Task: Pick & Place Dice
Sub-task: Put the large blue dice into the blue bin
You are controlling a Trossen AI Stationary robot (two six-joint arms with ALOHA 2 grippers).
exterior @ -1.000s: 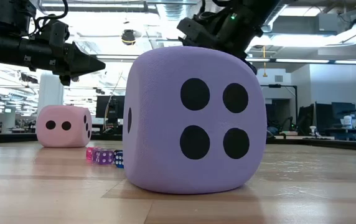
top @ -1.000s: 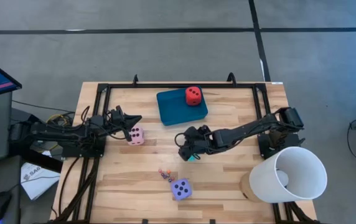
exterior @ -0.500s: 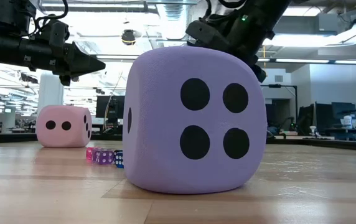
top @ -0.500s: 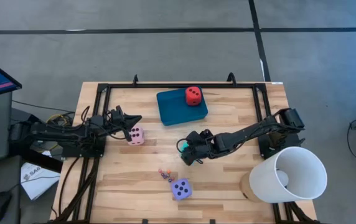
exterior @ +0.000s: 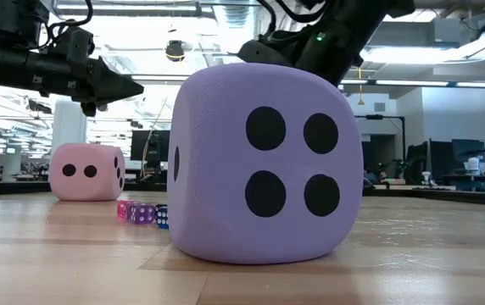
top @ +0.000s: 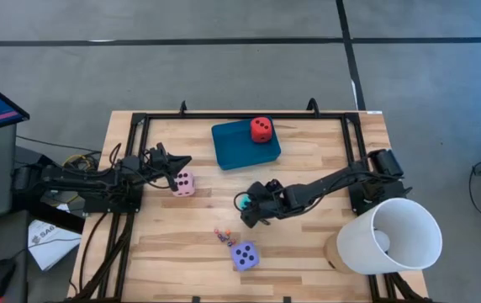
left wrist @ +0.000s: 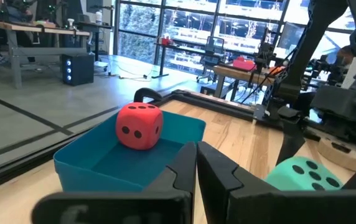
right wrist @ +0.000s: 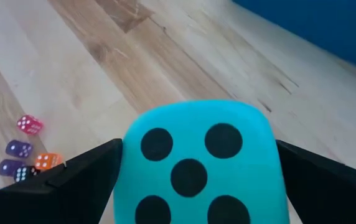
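Note:
The turquoise die (right wrist: 200,162) rests on the wooden table near the middle, five pips facing the right wrist camera. My right gripper (top: 247,209) slants down over it, open, one finger (right wrist: 84,180) on each side of the die. The pink die (top: 184,181) sits at the left. My left gripper (left wrist: 195,163) hovers level just above it, shut and empty. The red die (top: 261,129) sits in the teal tray (top: 234,145) at the far side. The purple die (top: 244,255) lies near the front edge. My right gripper's open fingers flank two opposite sides of the turquoise die (right wrist: 131,155), coming from above at a slant. I cannot tell whether they touch it. The die sits flat on the table.
Several tiny coloured dice (top: 222,236) lie beside the purple die. A large white cup-shaped thing (top: 388,237) stands upright at the near right corner. A black frame (top: 224,116) runs along the table's far and side edges.
My right gripper has sunk toward the table and come down around the turquoise die, staying open. The die has stayed where it was.

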